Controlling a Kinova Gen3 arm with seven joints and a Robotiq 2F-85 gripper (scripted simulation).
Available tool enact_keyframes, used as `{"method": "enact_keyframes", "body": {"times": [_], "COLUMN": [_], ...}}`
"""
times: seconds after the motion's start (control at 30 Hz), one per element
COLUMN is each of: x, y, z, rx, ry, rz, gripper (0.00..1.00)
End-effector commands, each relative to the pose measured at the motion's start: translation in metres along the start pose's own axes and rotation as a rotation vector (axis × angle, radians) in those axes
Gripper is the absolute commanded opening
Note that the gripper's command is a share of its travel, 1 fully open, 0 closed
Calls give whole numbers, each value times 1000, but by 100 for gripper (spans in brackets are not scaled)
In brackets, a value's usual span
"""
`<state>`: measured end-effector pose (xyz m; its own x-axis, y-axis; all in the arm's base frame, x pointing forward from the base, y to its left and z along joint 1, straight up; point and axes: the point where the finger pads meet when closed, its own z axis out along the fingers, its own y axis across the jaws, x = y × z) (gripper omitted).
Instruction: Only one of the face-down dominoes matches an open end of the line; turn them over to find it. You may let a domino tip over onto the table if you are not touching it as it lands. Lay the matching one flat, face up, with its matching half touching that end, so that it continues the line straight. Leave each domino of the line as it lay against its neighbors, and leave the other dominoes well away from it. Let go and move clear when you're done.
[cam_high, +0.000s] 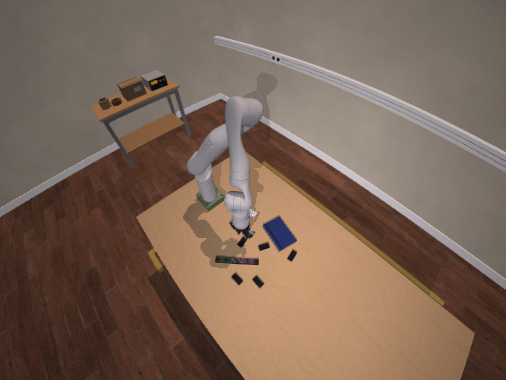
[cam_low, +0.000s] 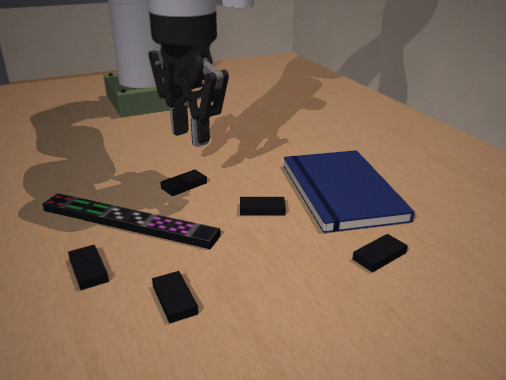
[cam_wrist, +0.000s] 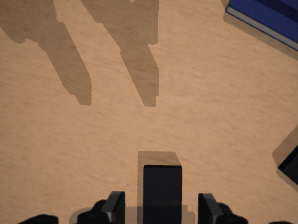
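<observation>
The line of dominoes (cam_high: 236, 260) (cam_low: 125, 217) lies straight, face up, with red pips at its left end in the exterior view, then green, white and magenta, and a blank half at its right end. Face-down black dominoes lie apart: one (cam_high: 242, 242) (cam_low: 183, 183) (cam_wrist: 162, 195) below my gripper, one (cam_high: 264, 246) (cam_low: 262, 206) near the notebook, one (cam_high: 292, 255) (cam_low: 380, 253) at the right, and two in front, one (cam_high: 237, 279) (cam_low: 88, 267) left and one (cam_high: 258, 281) (cam_low: 175, 297) right. My gripper (cam_low: 190, 137) (cam_wrist: 161, 207) is partly open and empty, above the first, its fingers either side of it in the wrist view.
A blue notebook (cam_high: 280, 233) (cam_low: 350, 185) (cam_wrist: 267, 17) lies on the table (cam_high: 350, 300) (cam_low: 300, 325), right of the dominoes in the exterior view. The green arm base (cam_high: 210, 199) (cam_low: 135, 102) stands behind. Arm shadows fall across the table and over part of the line.
</observation>
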<state>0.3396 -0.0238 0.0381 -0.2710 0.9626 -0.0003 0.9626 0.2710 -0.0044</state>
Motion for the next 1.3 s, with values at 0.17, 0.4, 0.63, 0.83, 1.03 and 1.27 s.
{"method": "enact_keyframes", "body": {"times": [0.17,0.4,0.63,0.83,1.03,1.27], "x": [0,1,1,1,1,1], "y": [1,1,1,1,1,1], "z": [17,28,38,41,43,43], "rx": [-3,-3,-3,-3,-3,-3], "ry": [0,0,0,0,0,0], "rz": [-1,-1,-1,-1,-1,-1], "gripper": [49,49,49,49,49,49]}}
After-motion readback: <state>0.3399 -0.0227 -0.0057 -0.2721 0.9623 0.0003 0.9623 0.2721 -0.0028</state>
